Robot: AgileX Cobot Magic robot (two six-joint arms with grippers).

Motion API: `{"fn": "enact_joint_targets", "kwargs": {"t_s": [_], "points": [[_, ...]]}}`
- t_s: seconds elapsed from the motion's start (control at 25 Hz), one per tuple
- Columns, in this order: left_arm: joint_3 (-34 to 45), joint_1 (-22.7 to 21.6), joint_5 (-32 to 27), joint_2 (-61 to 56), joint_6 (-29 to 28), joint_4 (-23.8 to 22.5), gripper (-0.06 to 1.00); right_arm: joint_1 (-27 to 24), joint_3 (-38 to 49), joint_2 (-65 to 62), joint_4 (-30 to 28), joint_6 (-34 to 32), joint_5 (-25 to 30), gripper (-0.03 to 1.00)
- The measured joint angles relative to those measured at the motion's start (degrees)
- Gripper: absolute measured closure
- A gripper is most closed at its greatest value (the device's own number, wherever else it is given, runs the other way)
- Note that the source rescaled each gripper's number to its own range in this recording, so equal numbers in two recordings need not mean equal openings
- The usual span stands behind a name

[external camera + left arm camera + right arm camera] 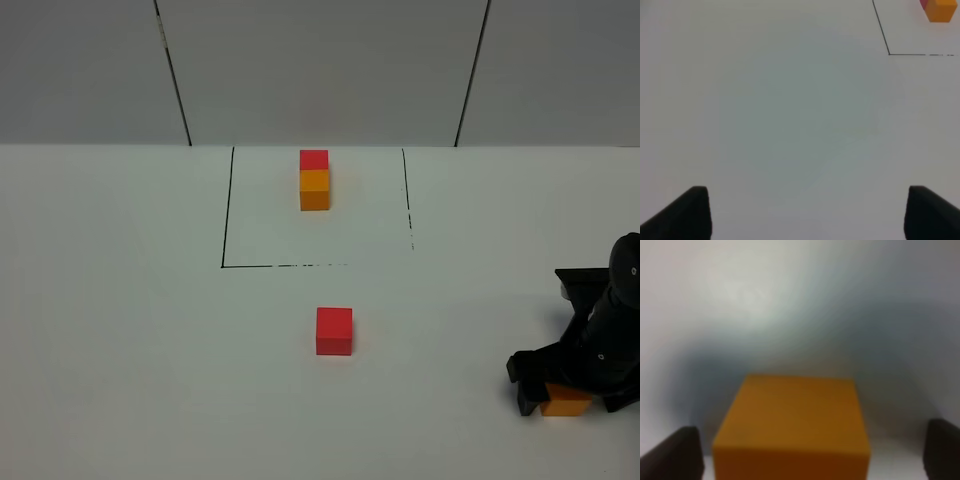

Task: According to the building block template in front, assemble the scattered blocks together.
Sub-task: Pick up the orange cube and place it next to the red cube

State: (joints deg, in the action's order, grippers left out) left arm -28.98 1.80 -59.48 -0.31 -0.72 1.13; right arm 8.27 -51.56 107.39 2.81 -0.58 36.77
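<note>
The loose orange cube (790, 420) lies closest, low on the right side of the bench (120, 330), and the right end effector (568, 398) stands over it. Its jaws are apart, one on each side of the cube. In the right wrist view a strip of bench shows between the cube and each finger, so nothing is gripped yet. The left end effector (806, 192) is out of the high view. Its own camera shows the jaws wide and only bare bench between them.

The loose red cube (334, 330) sits alone near the middle of the bench, well apart from the orange one. The template (314, 180) rests beyond it, inside the marked square (226, 210), with its red half farther away and its orange half nearer to the robot.

I think the risk here is in the closing. The gap beside the orange cube looks narrower on one side than on the other. One finger would then touch first and could push the cube sideways or turn it before the other finger arrives. A turned cube would be held crooked, and its face would not meet the red cube flat.

The joining also has some danger. The red cube is free on a smooth bench, so a firm push from the orange one could make it slide away instead of joining. The order matters too: orange on the far side of the red would be the opposite of the template.
</note>
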Motion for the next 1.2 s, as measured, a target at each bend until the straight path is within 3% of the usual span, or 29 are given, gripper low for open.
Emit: {"fn": "enact_joint_targets", "kwargs": {"t_s": [0.12, 0.28, 0.44, 0.6, 1.0, 1.2], "points": [[0.0, 0.0, 0.0, 0.0, 0.0, 0.0, 0.29, 0.0, 0.0, 0.0, 0.0, -0.4, -0.6, 0.45], [0.0, 0.0, 0.0, 0.0, 0.0, 0.0, 0.29, 0.0, 0.0, 0.1, 0.4, -0.5, -0.9, 0.97], [0.0, 0.0, 0.0, 0.0, 0.0, 0.0, 0.29, 0.0, -1.3, 0.5, 0.7, -0.2, 0.8, 0.95], [0.0, 0.0, 0.0, 0.0, 0.0, 0.0, 0.29, 1.0, -7.3, 1.0, -0.8, 5.4, 8.0, 0.95], [0.0, 0.0, 0.0, 0.0, 0.0, 0.0, 0.29, 9.7, -29.2, 1.6, -7.9, 41.8, 22.6, 0.95], [0.0, 0.0, 0.0, 0.0, 0.0, 0.0, 0.29, 16.2, -37.6, 7.4, -11.7, 49.8, 30.5, 0.95]]}}
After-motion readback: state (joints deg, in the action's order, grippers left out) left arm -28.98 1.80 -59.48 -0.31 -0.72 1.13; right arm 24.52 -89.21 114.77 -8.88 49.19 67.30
